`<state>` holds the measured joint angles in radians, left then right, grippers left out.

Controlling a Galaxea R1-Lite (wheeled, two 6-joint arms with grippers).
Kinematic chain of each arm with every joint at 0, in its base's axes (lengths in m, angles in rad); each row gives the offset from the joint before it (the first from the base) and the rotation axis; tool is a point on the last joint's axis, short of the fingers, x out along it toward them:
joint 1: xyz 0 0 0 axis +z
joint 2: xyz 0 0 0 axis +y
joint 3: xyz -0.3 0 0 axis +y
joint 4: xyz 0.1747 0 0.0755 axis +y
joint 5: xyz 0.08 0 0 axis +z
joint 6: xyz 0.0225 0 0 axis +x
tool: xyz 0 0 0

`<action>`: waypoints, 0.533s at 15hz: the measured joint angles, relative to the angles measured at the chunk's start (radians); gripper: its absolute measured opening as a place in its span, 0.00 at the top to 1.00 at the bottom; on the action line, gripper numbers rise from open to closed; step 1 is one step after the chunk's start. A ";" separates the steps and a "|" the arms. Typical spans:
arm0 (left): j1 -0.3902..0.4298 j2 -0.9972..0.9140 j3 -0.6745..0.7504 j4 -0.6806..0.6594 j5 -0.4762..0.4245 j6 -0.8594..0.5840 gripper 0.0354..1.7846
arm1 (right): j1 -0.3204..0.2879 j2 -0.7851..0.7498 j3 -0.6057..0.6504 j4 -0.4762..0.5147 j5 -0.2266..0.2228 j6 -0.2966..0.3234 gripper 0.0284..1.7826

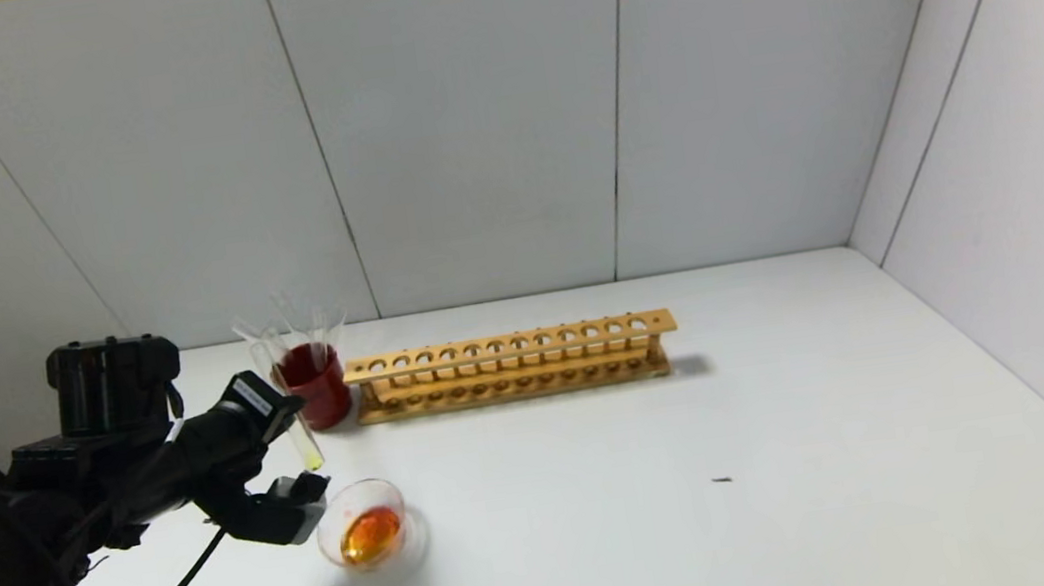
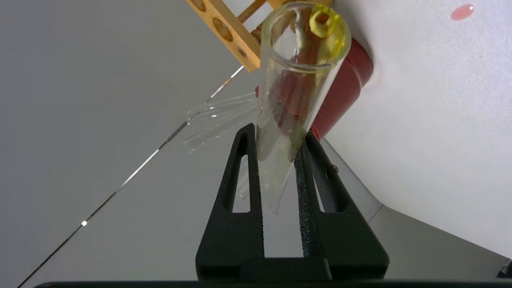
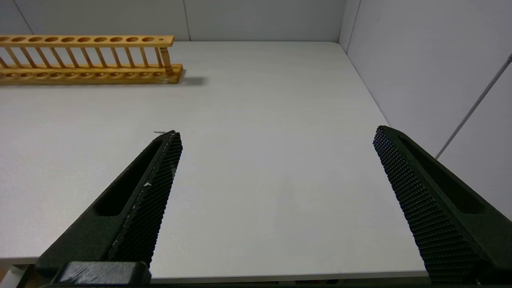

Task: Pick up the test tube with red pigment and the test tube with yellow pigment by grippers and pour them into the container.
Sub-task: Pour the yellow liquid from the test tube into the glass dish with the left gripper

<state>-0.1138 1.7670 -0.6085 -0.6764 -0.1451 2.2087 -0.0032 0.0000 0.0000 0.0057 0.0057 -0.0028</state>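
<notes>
Plainly, the test tube with yellow pigment (image 1: 301, 433) sat pinched between the two black fingers (image 2: 248, 172) of the left claw (image 1: 293, 451), which was clamped shut on the glass. In the head view the tube stood nearly upright, slightly tilted, with its yellow liquid at the lower end, just below the fingers. It hung above the bench (image 1: 712, 510), between the dark red cup (image 1: 317, 380) and the container (image 1: 366, 527). The left wrist view looked along the tube (image 2: 296, 80) from the yellow at its near end toward its open mouth, with the red cup just behind it.

The container, a small clear glass dish, stood on the bench just beside the lower finger of the left claw and held orange-red liquid in its bottom. Whether the finger touched the dish could not be told.

The red cup stood farther back, touching or nearly touching the left end of the wooden rack (image 1: 511, 365), and several colourless clear tubes (image 1: 314, 320) leaned out of it. Which of these was the test tube with red pigment could not be told. The rack's holes were empty.

The right claw (image 3: 276, 168) did not show in the head view; its own wrist view showed its fingers spread wide and holding nothing, above bare bench well apart from the rack's right end (image 3: 120, 60).
</notes>
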 joint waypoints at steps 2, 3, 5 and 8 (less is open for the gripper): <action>-0.010 -0.001 0.000 0.000 0.000 0.000 0.85 | 0.000 0.000 0.000 0.000 0.000 0.000 0.02; -0.015 -0.002 0.000 0.000 0.000 0.001 0.85 | 0.000 0.000 0.000 0.000 0.000 0.000 0.02; -0.018 -0.005 -0.002 -0.001 0.001 0.028 0.85 | 0.000 0.000 0.000 0.000 0.000 0.000 0.02; -0.020 -0.016 -0.006 -0.002 0.001 0.097 0.85 | 0.000 0.000 0.000 0.000 0.000 0.000 0.02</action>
<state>-0.1336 1.7515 -0.6143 -0.6783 -0.1436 2.3053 -0.0032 0.0000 0.0000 0.0057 0.0053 -0.0028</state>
